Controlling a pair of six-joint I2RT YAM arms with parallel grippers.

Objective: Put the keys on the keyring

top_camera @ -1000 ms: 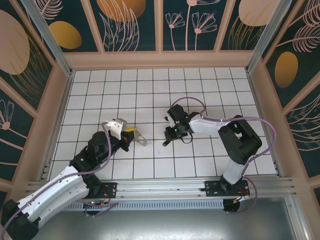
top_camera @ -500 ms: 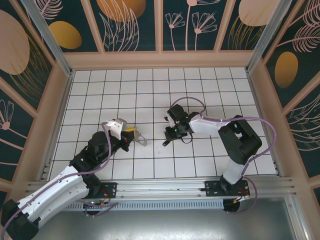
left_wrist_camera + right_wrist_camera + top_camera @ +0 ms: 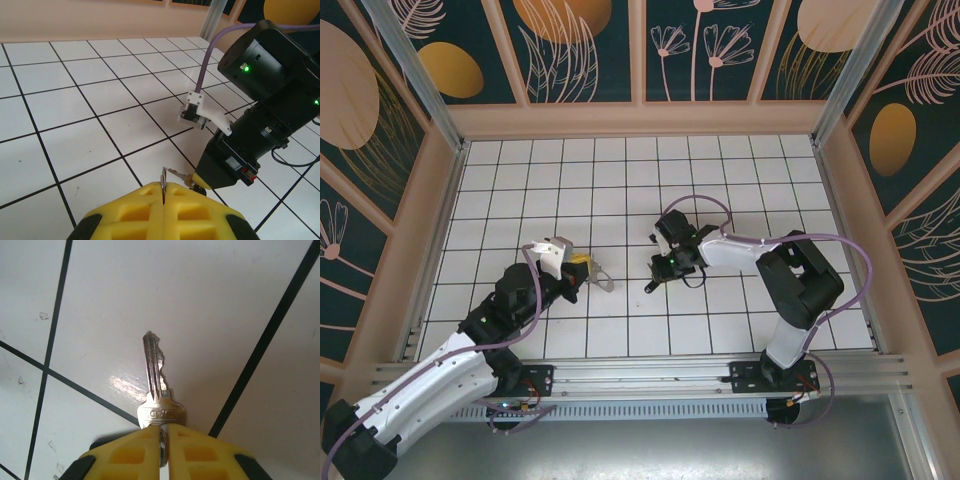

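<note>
Pinching key (image 3: 154, 371), right gripper (image 3: 161, 432) (over tiled table (image 3: 225, 300)); left gripper (image 3: 164, 189) nips keyring (image 3: 163, 175).

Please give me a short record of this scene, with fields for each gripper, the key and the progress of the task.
left gripper: shut on the keyring, thin metal seen edge-on
right gripper: shut on the key, held by its head
key blade: points away from the fingers, just over the white tiled table
progress: key not yet on the keyring
</note>
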